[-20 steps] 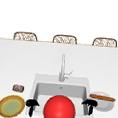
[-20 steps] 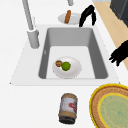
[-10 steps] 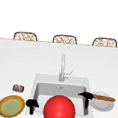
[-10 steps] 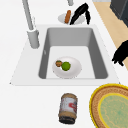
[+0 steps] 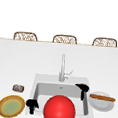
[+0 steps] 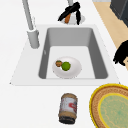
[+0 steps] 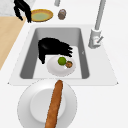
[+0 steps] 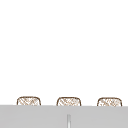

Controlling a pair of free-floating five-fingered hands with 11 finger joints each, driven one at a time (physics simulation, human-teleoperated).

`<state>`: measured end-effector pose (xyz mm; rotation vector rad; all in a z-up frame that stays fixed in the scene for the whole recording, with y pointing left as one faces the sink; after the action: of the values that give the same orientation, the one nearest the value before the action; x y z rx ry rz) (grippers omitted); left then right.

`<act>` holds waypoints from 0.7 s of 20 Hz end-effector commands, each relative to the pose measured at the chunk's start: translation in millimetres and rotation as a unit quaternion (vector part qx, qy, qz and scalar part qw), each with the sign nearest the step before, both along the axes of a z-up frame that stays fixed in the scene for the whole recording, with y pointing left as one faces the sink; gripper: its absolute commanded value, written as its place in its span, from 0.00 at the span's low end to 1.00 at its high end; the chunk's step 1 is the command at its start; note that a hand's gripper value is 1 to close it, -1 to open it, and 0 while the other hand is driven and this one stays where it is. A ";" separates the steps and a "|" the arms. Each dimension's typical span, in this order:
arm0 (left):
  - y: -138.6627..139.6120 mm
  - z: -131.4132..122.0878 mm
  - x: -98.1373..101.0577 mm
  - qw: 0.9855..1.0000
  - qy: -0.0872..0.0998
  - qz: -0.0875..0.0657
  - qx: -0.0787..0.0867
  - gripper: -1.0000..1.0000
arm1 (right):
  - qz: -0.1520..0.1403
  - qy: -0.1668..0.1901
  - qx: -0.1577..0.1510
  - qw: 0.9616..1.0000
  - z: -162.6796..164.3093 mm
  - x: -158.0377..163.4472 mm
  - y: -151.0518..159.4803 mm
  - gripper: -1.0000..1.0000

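- the right hand (image 5: 82, 88) hangs over the right end of the sink (image 5: 35, 79), to the right of the white plate (image 7: 60, 71) on the basin floor that carries a green fruit (image 7: 61, 60) and a small brown piece (image 7: 69, 64).
- we judge the fruit light, round and smooth, so likely to roll or slip; a hold from above with fingers on opposite sides looks safest. the plate under it looks stiff and breakable, best taken by its rim.
- in the right side view that hand lies palm down, its fingers (image 7: 65, 50) stretched out together toward the faucet (image 7: 96, 35) and the thumb drooping, clamped on nothing; they end well away from the fruit and do not touch it.
- the left hand (image 5: 32, 105) hovers at the sink's front left corner, near the yellow-rimmed plate (image 5: 11, 107) on the desk; its fingers hang down loosely and hold nothing.
- a jar (image 6: 67, 108) lies on its side on the desk left of the sink.
- right of the sink a long loaf (image 7: 54, 103) lies across a white dish (image 7: 25, 100).
- a red ball (image 5: 59, 109) sits at the front of the sink in the front view.
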<state>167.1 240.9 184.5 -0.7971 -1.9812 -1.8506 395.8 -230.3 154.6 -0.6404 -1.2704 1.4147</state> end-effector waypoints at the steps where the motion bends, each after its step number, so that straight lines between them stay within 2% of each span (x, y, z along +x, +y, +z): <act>1: 0.0 0.0 0.0 1.000 0.000 0.000 0.000 0.50 | -0.008 -0.055 -0.004 0.998 5.6 23.8 13.1 0.00; 9: -0.1 -0.1 0.0 1.000 -0.001 0.001 0.000 0.50 | -0.025 -0.135 -0.005 0.991 23.6 74.0 36.5 0.00; 14: -0.1 -0.1 0.0 1.000 -0.001 0.001 0.000 0.50 | -0.034 -0.182 -0.009 0.983 36.6 103.6 49.2 0.00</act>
<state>167.1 240.8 184.3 -0.7936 -1.9831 -1.8500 482.5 -188.0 183.3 -0.8915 -1.4684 1.3178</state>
